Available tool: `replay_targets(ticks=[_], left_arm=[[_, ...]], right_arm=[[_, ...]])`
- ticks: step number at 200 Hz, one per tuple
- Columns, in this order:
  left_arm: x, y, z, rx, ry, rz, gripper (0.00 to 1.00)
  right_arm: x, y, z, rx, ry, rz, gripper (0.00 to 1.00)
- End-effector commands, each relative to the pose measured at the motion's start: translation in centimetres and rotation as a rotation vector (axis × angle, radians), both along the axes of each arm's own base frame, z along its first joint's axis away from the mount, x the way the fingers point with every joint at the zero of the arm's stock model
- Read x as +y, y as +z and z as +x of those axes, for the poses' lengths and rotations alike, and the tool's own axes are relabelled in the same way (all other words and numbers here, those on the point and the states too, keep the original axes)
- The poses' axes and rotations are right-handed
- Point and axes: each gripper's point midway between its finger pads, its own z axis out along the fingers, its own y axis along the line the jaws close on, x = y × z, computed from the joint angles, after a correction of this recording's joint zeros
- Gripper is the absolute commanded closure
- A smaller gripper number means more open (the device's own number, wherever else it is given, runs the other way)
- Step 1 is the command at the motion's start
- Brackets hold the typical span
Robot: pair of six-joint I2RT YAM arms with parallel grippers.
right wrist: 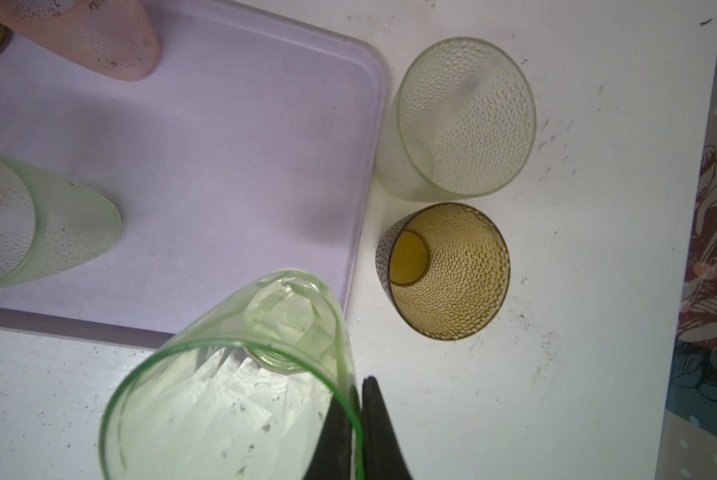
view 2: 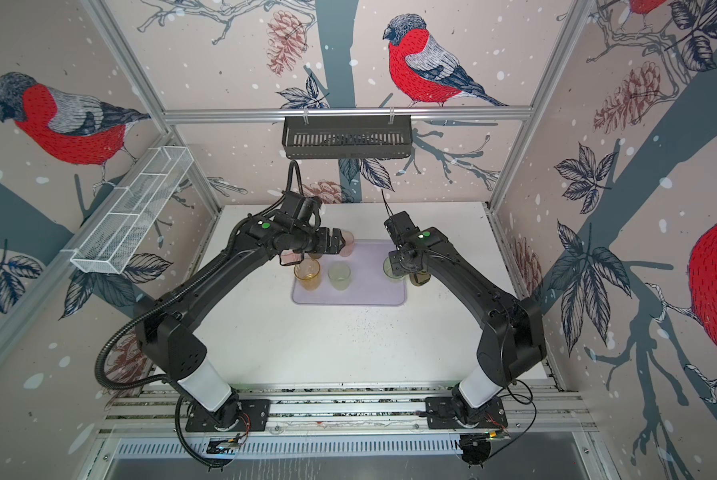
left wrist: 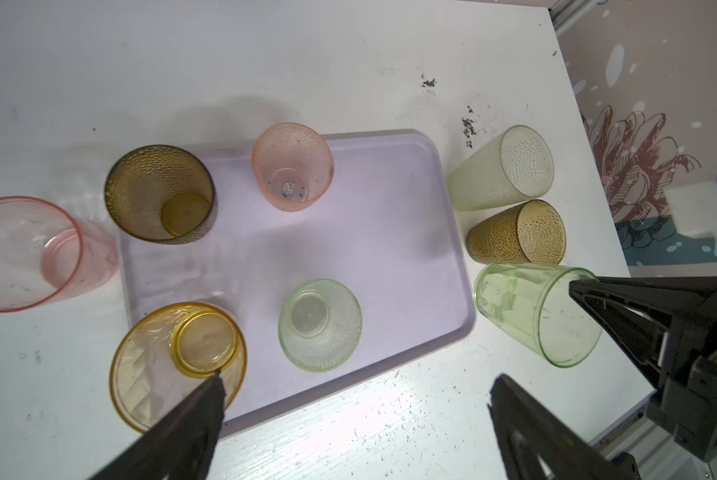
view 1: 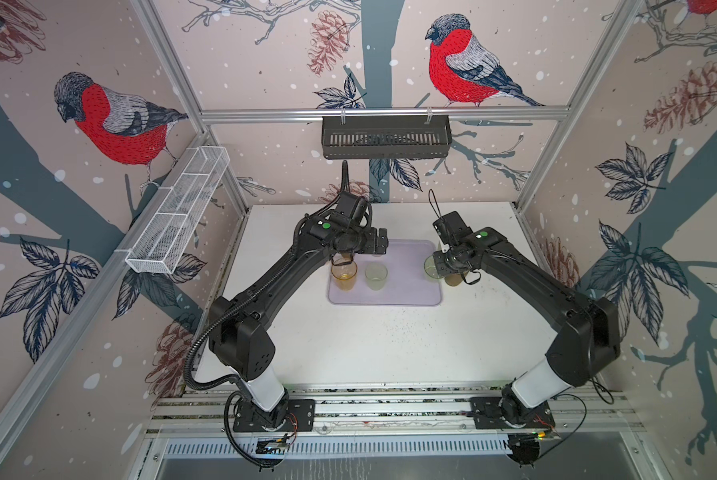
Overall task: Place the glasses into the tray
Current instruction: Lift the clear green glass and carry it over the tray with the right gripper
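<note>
– Four glasses stand on the tray (left wrist: 390, 232), right?
– Yes, four on, four off. Start near: the left gripper (left wrist: 360, 377) hangs above the tray's near edge, jaws spread wide and empty.
– And what is under it?
– At the near left corner stands the amber glass (left wrist: 178, 365), and just to its right the pale green glass (left wrist: 319, 324), the two apart.
– The right gripper (right wrist: 358, 386)?
– Its jaws are pinched on the wall of the bright green glass (right wrist: 232, 382), one finger inside the rim and one outside. That glass is tilted at the tray's near right corner, base toward the tray (whether it touches the table (view 1: 348, 345) I cannot tell).
– Farther back on that side?
– Off the tray, on the table just right of its rim, stands the dotted amber glass (left wrist: 518, 232), and beyond it the tall frosted glass (left wrist: 502, 166), close together.
– And the far end of the tray?
– The brown glass (left wrist: 159, 193) stands at the far left corner, and the dotted pink glass (left wrist: 292, 172) by the far rim near the middle.
– The last one?
– The clear pink glass (left wrist: 24, 253) is on the table, left of the tray.
</note>
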Motion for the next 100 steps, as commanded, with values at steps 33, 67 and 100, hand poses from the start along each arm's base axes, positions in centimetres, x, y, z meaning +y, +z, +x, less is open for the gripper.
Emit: replay_targets(ticks=[33, 67, 100], left_arm=[[1.6, 1.7, 0.7, -0.063, 0.048, -0.009, 0.01], [2.2, 1.9, 0.6, -0.072, 0.062, -0.004, 0.01], [2.8, 2.0, 0.3, -0.079, 0.079, 0.005, 0.01]], right_arm=[[1.2, 0.2, 1.8, -0.019, 0.052, -0.024, 0.98], [2.1, 0.1, 3.2, -0.025, 0.068, -0.024, 0.98], [3.1, -0.4, 4.6, -0.021, 0.086, -0.028, 0.98]])
